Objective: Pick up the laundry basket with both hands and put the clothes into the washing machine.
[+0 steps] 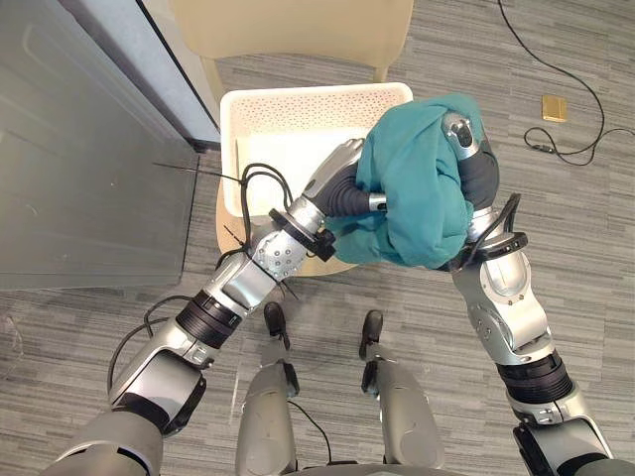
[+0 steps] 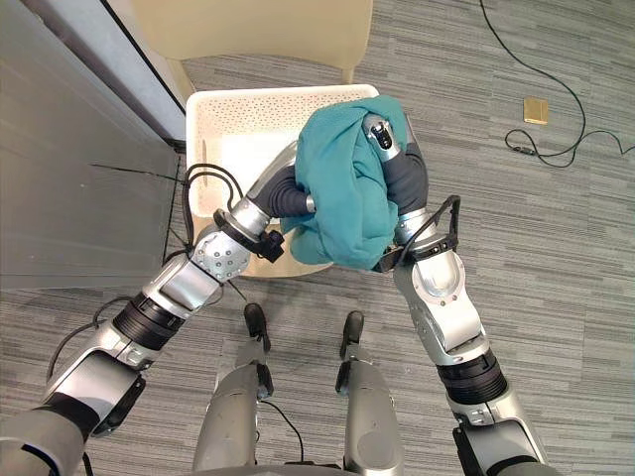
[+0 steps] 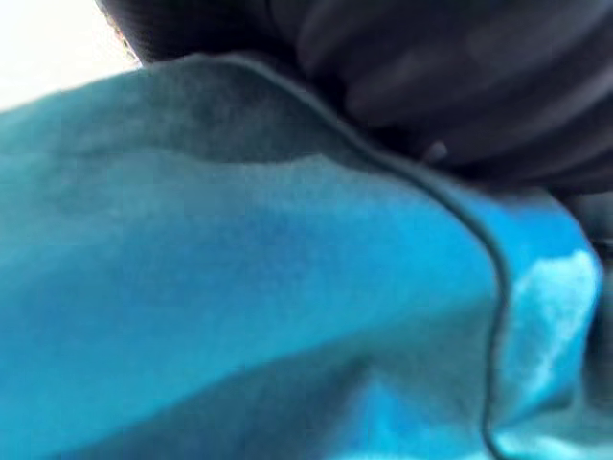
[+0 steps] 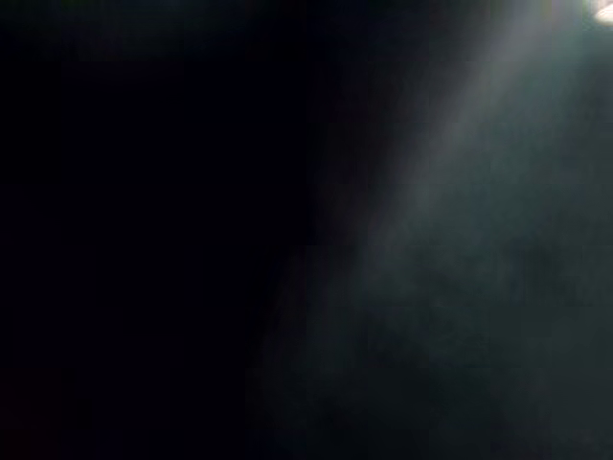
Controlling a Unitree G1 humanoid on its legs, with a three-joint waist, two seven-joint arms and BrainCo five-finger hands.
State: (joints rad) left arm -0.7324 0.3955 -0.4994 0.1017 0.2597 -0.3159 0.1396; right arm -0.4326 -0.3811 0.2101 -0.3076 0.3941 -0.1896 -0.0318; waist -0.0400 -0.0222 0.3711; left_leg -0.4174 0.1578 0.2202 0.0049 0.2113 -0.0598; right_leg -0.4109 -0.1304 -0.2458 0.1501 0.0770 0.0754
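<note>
Your left hand [image 1: 347, 194] and right hand [image 1: 476, 177] are sunk in the teal garment [image 1: 417, 188], bunched above the white basket [image 1: 298, 101]; whether either grips, you cannot tell. This looks like lifting the clothes out. Next, carry the bundle to the washing machine without dropping it.

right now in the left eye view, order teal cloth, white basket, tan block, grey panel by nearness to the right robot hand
1. teal cloth, draped over the right robot hand
2. white basket, just left of it
3. tan block, on the floor, right
4. grey panel, far left
</note>
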